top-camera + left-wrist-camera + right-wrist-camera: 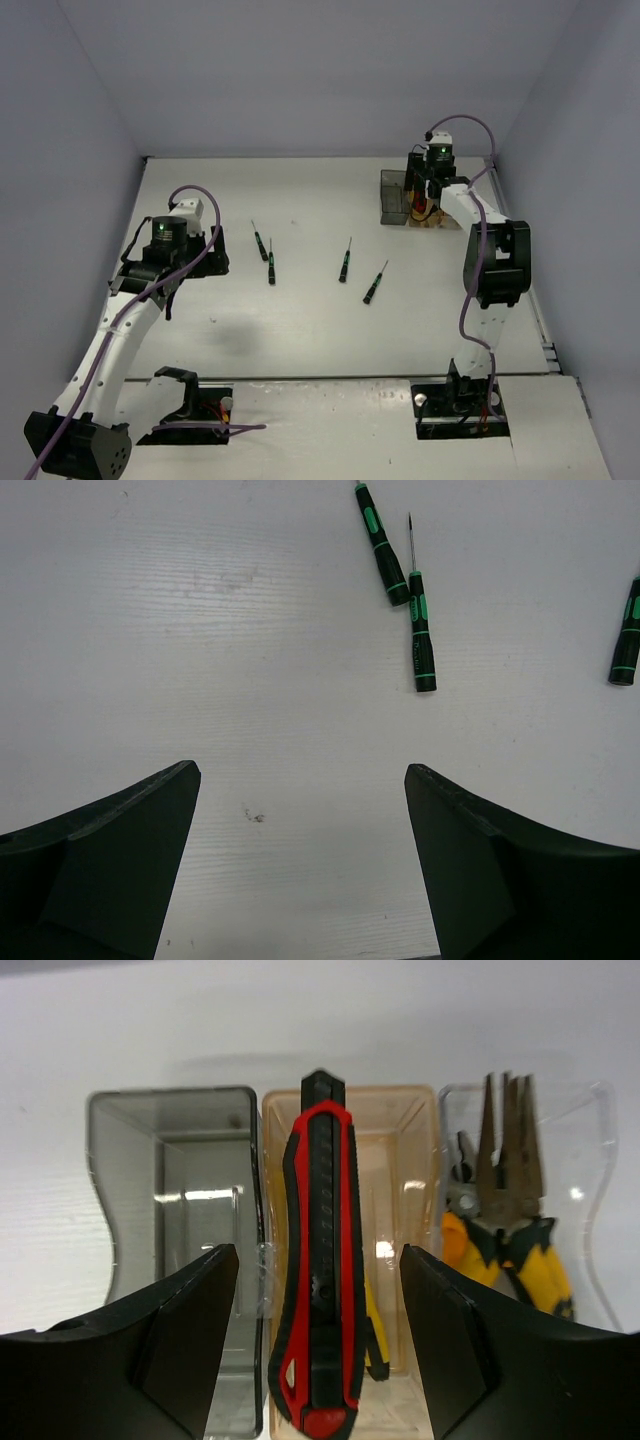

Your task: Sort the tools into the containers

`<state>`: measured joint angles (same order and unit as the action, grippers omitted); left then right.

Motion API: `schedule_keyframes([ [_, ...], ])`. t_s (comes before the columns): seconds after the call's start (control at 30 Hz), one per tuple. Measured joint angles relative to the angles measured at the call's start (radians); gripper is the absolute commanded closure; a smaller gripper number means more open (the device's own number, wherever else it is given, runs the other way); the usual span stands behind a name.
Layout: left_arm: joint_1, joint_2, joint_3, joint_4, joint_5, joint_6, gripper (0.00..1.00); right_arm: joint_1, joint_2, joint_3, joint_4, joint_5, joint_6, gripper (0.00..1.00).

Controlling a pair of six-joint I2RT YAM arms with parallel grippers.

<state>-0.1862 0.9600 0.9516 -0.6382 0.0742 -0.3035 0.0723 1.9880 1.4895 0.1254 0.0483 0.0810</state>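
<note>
Ahead of the wide-open left hand (300,770), the nearest screwdriver (418,605) seems light and stiff; grip its handle.

Side by side at the worktop's (300,340) far right: smoky grey bin (170,1210); amber bin (405,1160) with red-black utility knife (318,1290) lengthwise over a yellow knife (374,1335); clear bin (592,1145) with yellow-handled pliers (505,1230). Loose mid-worktop, well apart from the bins: four thin black-green screwdrivers (271,268).
</note>
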Motion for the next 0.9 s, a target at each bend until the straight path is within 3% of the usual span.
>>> schedule_keyframes([
  [0.5,0.001,0.000,0.000,0.000,0.000,0.000,0.19,-0.004,0.086,0.051,-0.011,-0.033,0.035,0.65],
  [0.9,0.001,0.000,0.000,0.000,0.000,0.000,0.19,-0.021,0.089,0.051,-0.010,-0.042,0.046,0.61],
])
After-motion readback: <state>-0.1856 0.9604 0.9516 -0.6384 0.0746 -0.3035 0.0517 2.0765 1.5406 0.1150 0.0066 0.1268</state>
